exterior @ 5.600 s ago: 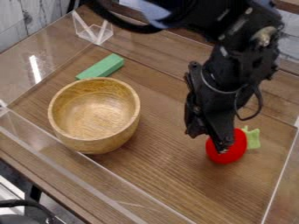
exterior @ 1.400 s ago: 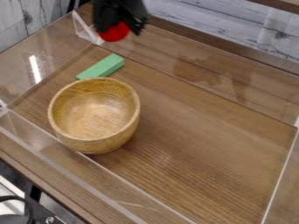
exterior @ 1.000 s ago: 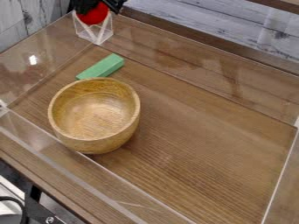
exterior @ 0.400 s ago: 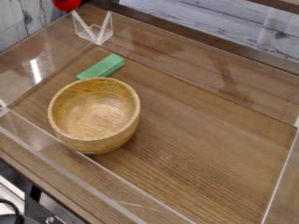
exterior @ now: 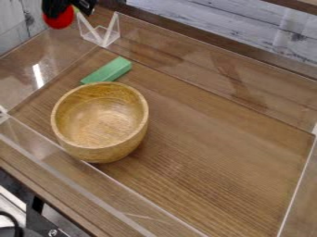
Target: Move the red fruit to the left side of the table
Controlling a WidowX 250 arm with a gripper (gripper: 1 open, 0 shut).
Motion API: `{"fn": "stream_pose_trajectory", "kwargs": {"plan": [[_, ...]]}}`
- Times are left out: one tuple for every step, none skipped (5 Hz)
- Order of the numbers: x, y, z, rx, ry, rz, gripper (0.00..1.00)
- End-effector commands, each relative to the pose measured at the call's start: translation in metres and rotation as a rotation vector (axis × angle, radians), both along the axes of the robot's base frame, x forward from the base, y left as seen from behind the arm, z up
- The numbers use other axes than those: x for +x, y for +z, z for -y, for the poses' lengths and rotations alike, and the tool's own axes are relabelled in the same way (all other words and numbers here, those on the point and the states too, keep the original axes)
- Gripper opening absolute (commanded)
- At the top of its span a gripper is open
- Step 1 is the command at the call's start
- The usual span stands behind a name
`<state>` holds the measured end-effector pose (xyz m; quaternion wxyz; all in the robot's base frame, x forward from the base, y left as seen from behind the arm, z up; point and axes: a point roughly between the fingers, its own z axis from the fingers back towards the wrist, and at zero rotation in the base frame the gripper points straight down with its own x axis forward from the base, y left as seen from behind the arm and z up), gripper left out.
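The red fruit hangs at the top left corner of the camera view, above the far left end of the table. Only the dark tip of my gripper shows at the picture's top edge; it is shut on the red fruit, which is up off the wood. The arm itself is out of frame.
A wooden bowl stands on the left half of the table. A flat green block lies just behind it. Low clear plastic walls edge the table, with a clear corner piece right of the fruit.
The gripper has carried the red fruit leftward along the back edge and slightly down. Bowl and green block have not moved.
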<state>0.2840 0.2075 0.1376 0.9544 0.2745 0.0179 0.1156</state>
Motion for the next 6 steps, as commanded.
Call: {"fn": "stream_pose_trajectory", "kwargs": {"plan": [[-0.005,0.011,0.011,0.020,0.006,0.035,0.00],[-0.003,0.009,0.026,0.001,0.007,0.041,0.00],[0.009,0.009,0.031,-0.015,-0.002,0.052,0.00],[0.019,0.008,0.034,-0.027,-0.016,0.056,0.00],[0.010,-0.011,0.008,-0.032,0.005,0.043,0.00],[-0.001,-0.029,-0.002,-0.037,0.025,0.032,0.00]]}}
